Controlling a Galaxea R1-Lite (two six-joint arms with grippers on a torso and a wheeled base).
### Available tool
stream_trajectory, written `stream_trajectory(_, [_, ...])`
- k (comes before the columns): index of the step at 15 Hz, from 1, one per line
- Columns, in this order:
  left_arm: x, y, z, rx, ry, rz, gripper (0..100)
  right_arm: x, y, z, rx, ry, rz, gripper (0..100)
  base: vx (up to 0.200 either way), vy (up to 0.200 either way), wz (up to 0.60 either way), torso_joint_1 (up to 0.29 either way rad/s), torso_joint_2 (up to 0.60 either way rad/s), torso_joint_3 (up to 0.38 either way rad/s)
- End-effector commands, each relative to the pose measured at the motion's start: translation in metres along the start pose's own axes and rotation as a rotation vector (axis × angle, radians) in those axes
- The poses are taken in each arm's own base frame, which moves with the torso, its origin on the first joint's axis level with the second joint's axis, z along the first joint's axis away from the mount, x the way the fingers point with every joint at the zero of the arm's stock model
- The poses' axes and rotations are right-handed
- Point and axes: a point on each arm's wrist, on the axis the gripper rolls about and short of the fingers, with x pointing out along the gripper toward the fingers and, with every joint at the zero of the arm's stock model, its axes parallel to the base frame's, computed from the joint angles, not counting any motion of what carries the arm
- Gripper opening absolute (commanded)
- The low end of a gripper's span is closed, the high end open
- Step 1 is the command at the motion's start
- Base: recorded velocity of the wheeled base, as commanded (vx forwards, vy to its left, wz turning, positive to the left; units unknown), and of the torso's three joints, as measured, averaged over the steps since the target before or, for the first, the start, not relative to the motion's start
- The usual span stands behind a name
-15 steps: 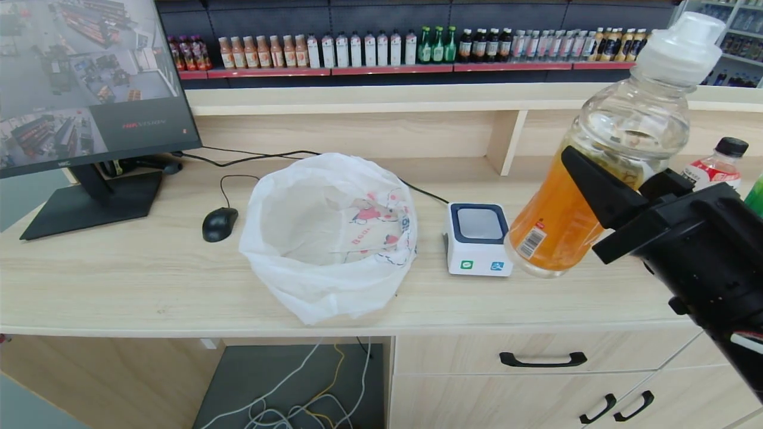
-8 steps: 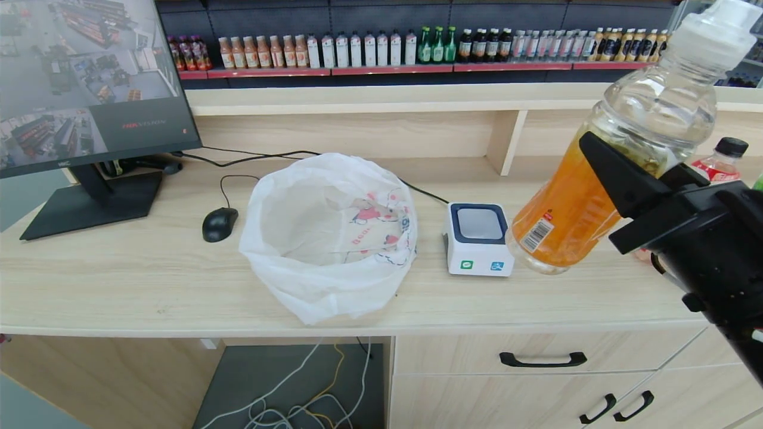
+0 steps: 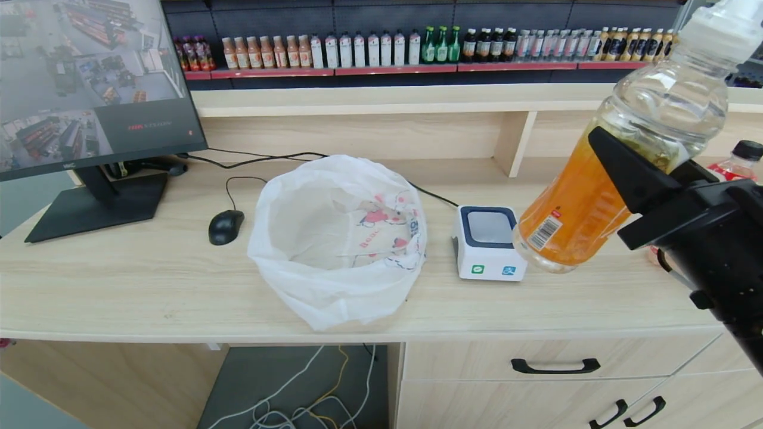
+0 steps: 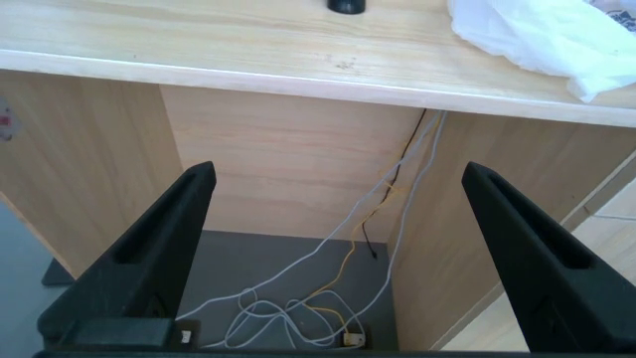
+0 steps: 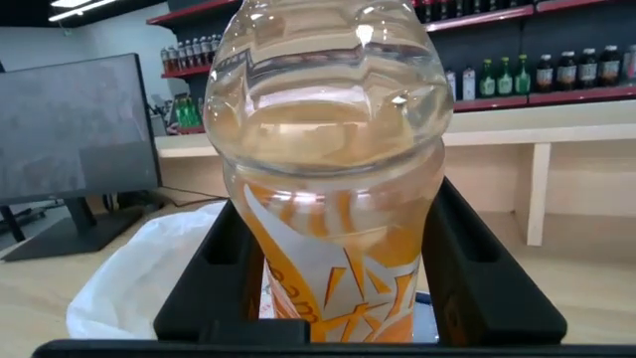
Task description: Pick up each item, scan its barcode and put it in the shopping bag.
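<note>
My right gripper [image 3: 641,179] is shut on a large bottle of orange drink [image 3: 602,185], held tilted in the air with its white cap up and to the right. Its barcode label [image 3: 543,232] faces up toward my head camera, not the white scanner [image 3: 489,243], which sits just left of and below the bottle's base. In the right wrist view the orange drink bottle [image 5: 333,189] sits between both fingers [image 5: 224,259]. The white shopping bag [image 3: 340,235] stands open left of the scanner. My left gripper [image 4: 338,259] hangs open above counter height, with nothing in it.
A black mouse [image 3: 225,226] and a monitor [image 3: 89,77] sit on the counter's left. A red-labelled bottle [image 3: 739,164] stands behind my right arm. A raised back ledge [image 3: 417,98] runs behind the counter; drawers [image 3: 554,364] and loose cables [image 3: 298,405] lie below.
The right gripper has carried the bottle up and a little to the right, tilting it further. The head camera has shifted, sliding the whole scene slightly right and down.
</note>
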Motion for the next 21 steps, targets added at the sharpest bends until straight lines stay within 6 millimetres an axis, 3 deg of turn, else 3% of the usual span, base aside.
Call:
stream_trajectory(1, [0.0, 0.0, 0.0, -0.001, 0.0, 0.001, 100, 0.0, 0.001, -0.002, -0.002, 0.007, 0.005, 0, 0.0, 0.2, 0.0, 0.017, 0.01, 0.007])
stream_trajectory(9, [0.0, 0.0, 0.0, 0.002, 0.0, 0.001, 100, -0.002, -0.001, 0.003, 0.003, -0.008, 0.004, 0, 0.0, 0.2, 0.0, 0.0, 0.0, 0.002])
stream_trajectory(16, [0.0, 0.0, 0.0, 0.007, 0.0, 0.001, 100, 0.01, 0.003, -0.001, 0.002, -0.016, 0.007, 0, 0.0, 0.0, 0.0, 0.0, 0.0, 0.0])
stream_trajectory(21, [0.0, 0.0, 0.0, 0.007, 0.0, 0.001, 100, 0.038, 0.014, -0.028, -0.005, 0.022, 0.013, 0, 0.0, 0.0, 0.0, 0.0, 0.0, 0.0])
